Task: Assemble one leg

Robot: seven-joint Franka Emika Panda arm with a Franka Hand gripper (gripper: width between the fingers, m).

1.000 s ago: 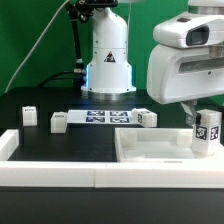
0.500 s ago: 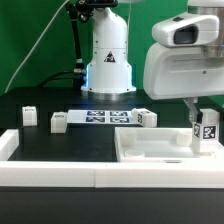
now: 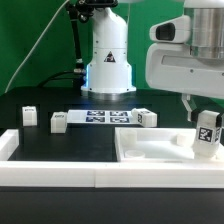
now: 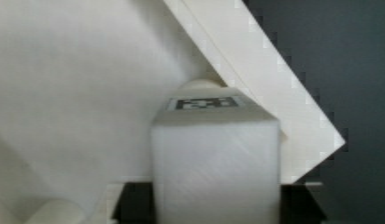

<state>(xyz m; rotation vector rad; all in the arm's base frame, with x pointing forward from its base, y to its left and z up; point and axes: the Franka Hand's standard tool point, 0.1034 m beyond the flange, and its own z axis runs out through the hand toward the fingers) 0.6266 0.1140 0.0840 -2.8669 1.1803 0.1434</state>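
My gripper (image 3: 207,128) is shut on a white leg (image 3: 207,137) with a black-and-white tag and holds it upright over the near right corner of the large white tray-like panel (image 3: 150,156). In the wrist view the leg (image 4: 215,150) stands between my dark fingers (image 4: 136,203), above the panel (image 4: 82,90). Three more legs lie on the black table: one (image 3: 29,116) at the exterior view's far left, one (image 3: 58,121) beside it, one (image 3: 147,118) near the marker board's right end.
The marker board (image 3: 103,118) lies on the table in front of the robot's white base (image 3: 108,60). A white rim (image 3: 50,172) runs along the table's front edge. The arm's white body (image 3: 185,60) fills the upper right.
My gripper with the leg has turned in place over the panel's corner. The other legs have not moved.
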